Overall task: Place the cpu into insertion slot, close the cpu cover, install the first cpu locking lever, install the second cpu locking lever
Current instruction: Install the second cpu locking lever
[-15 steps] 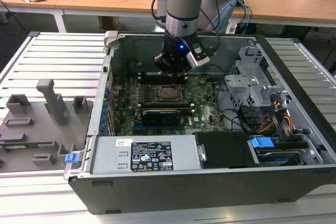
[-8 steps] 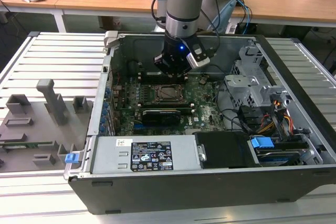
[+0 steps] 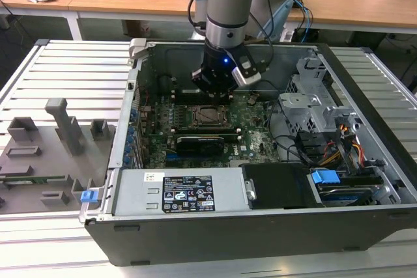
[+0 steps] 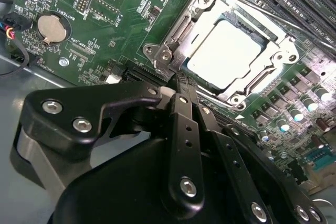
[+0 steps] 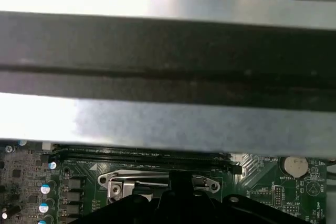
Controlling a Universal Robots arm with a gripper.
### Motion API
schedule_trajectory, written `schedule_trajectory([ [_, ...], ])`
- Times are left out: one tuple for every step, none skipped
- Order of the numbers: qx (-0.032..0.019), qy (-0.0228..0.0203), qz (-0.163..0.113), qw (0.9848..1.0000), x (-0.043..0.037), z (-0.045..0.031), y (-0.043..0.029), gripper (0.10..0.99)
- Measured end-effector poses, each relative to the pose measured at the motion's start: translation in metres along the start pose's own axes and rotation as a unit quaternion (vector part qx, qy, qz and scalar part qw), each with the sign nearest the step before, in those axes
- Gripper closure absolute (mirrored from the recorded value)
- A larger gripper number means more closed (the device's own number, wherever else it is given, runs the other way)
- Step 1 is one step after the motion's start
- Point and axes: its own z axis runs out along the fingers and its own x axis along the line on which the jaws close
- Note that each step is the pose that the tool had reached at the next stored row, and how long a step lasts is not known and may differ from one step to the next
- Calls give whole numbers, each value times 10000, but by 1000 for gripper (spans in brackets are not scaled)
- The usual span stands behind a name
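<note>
In the exterior view, the hand (image 3: 214, 93) is seen lowered into the open computer case (image 3: 365, 89), just above the far edge of the processor socket on the green motherboard (image 3: 251, 136). In the second wrist view, the cpu (image 4: 224, 54) is seen lying flat in its slot, its pale metal top showing through the square window of the cpu cover (image 4: 210, 11), which is folded down around it. The hand's black fingers (image 4: 184, 103) are drawn together, their tips meeting at the hinged corner of the cover; whether anything is pinched between them cannot be told. A round coin battery (image 4: 51, 28) is set in the board, well apart from the socket. A long black expansion card (image 3: 199, 142) is seated just in front of the socket.
</note>
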Motion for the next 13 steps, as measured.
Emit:
schedule_trajectory([
  [0,0,0,10000,0,0,-5,980],
  [0,0,0,10000,1,-1,-17,980],
  [0,0,0,10000,1,-2,-24,980],
  [0,0,0,10000,2,-2,-29,980],
  [0,0,1,10000,2,-2,-29,980],
  [1,1,1,10000,2,-7,-30,980],
  [-1,0,1,10000,2,-22,-29,980],
  [-1,0,0,10000,2,-39,-28,980],
  [-2,0,0,10000,1,-66,-26,980],
  [-2,0,0,10000,1,-90,-24,980],
  [-2,0,0,10000,1,-121,-22,980],
  [-2,0,0,10000,1,-155,-20,980],
  [-2,0,0,10000,1,-196,-17,980],
])
